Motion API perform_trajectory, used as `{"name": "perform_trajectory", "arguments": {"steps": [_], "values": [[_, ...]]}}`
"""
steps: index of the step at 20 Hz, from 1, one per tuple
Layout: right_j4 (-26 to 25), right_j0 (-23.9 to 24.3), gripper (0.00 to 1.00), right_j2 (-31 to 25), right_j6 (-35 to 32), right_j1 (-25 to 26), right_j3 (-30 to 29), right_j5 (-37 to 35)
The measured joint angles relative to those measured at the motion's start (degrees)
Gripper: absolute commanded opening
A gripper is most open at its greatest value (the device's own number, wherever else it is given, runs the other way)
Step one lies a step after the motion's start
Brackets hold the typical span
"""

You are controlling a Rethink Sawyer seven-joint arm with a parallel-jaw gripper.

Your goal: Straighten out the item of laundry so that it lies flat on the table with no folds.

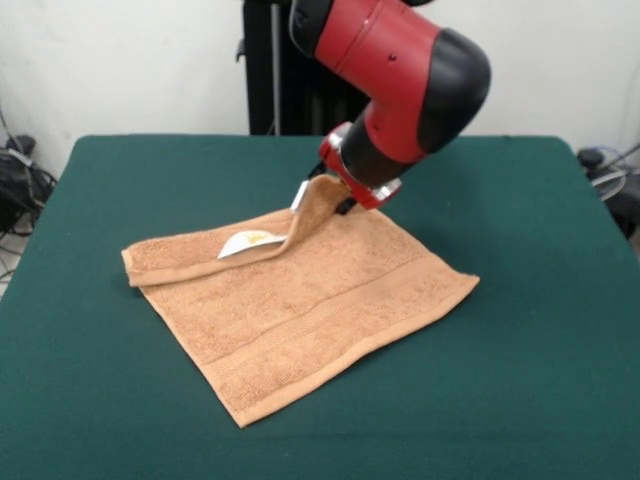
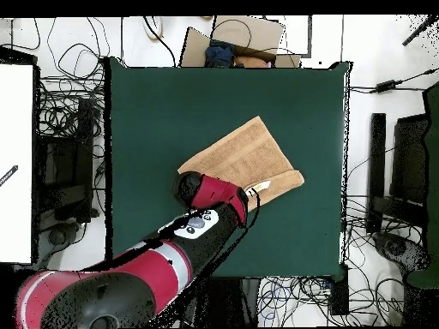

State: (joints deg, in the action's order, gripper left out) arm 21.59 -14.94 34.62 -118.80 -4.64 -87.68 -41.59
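The orange-tan towel lies on the dark green table, mostly spread, turned like a diamond. Its far edge is folded over toward the front, showing white tags. My gripper is shut on the towel's far corner and holds it lifted a little above the cloth, so a strip of towel hangs from it down to the fold. In the overhead view the towel lies mid-table with the tags at its lower right edge. The red and black arm covers the gripper there.
The black pedestal stands behind the table's far edge. In the overhead view a cardboard box sits beyond the table's top edge, and cables and dark equipment lie around the sides.
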Motion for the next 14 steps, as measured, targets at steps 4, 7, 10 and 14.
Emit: {"name": "perform_trajectory", "arguments": {"steps": [4, 7, 10, 14], "values": [[0.0, 0.0, 1.0, 0.3, 0.0, 0.0, 0.0, 1.2], [0.0, 0.0, 1.0, 0.3, 0.0, 0.0, 0.0, 2.4], [0.0, 0.4, 1.0, 0.3, 0.0, -0.3, 0.0, 4.3], [0.0, 1.8, 1.0, -0.4, 0.0, -1.7, 0.0, 9.5]]}}
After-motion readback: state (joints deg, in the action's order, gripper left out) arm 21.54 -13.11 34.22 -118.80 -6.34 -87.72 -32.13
